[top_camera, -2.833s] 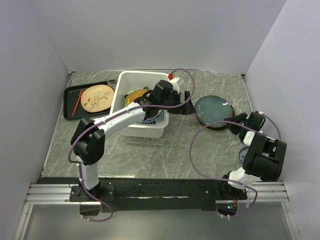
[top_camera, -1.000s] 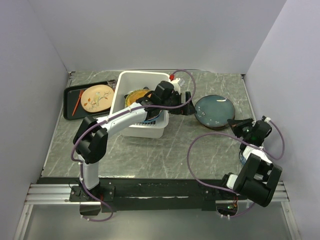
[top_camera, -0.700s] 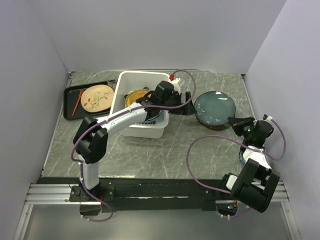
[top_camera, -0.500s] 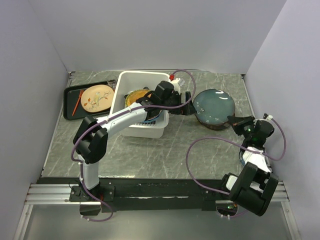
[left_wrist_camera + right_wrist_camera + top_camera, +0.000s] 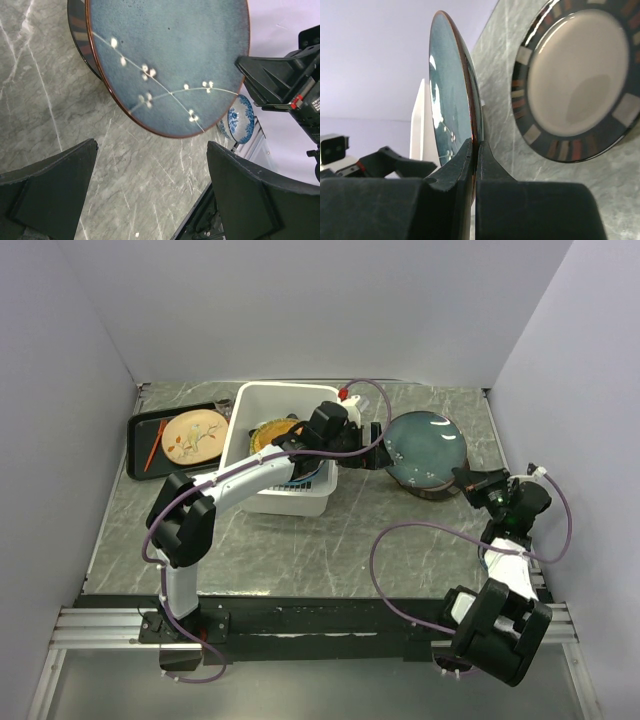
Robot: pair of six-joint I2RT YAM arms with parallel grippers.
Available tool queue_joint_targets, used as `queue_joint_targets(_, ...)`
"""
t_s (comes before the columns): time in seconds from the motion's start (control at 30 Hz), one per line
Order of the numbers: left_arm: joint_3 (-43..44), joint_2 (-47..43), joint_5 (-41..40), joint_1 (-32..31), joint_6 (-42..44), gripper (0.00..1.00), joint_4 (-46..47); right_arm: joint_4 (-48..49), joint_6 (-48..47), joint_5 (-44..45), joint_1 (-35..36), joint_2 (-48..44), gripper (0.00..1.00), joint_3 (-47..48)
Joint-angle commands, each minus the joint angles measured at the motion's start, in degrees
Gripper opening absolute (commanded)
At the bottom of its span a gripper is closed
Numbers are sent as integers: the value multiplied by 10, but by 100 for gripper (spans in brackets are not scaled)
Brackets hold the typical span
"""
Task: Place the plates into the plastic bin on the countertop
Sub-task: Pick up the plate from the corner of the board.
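Note:
My right gripper [image 5: 468, 478] [image 5: 474, 150] is shut on the near rim of the large dark teal plate [image 5: 425, 445] [image 5: 447, 100] and holds it tilted up on edge, its face toward the white plastic bin [image 5: 240, 430]. A tan dark-rimmed plate [image 5: 580, 85] [image 5: 82, 40] lies flat on the countertop [image 5: 330, 540] under it. My left gripper [image 5: 372, 452] [image 5: 150, 190] hangs open just right of the bin, facing the teal plate [image 5: 170, 55], with nothing between its jaws. Inside the bin lie a yellow plate [image 5: 270, 432] and a blue plate [image 5: 305, 472], partly hidden by my left arm.
A black tray [image 5: 140, 450] at the back left carries a peach floral plate [image 5: 194, 435] and an orange stick [image 5: 155, 445]. A blue-and-white bowl [image 5: 240, 117] sits near the right wall behind my right gripper. Walls close in on three sides.
My right gripper has lifted the teal plate off the plate beneath and tipped it up toward the bin. The left arm has stayed put.

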Motion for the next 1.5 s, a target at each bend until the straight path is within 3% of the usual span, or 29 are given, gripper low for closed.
queue_joint_targets(0.0, 29, 0, -3, -1, -8, 95, 17, 84, 41, -50, -5, -38, 0, 48)
queue_joint_targets(0.4, 22, 0, -9, 8, -42, 91, 50, 98, 65, -86, -4, -46, 0, 62)
queue_joint_targets(0.6, 1, 3, 20, 23, -76, 83, 105, 108, 77, -103, 0, -44, 0, 68)
queue_joint_targets(0.83, 14, 23, 43, 27, -89, 63, 115, 103, 81, -117, 5, -43, 0, 79)
queue_joint_targets(1.1, 14, 32, 56, 27, -95, 48, 127, 120, 93, -130, 8, -39, 0, 80)
queue_joint_targets(1.33, 12, 27, 63, 28, -93, 1, 132, 137, 100, -139, 12, -16, 0, 78)
queue_joint_targets(1.47, 7, 21, 54, 28, -92, 1, 129, 139, 100, -137, 13, -7, 0, 76)
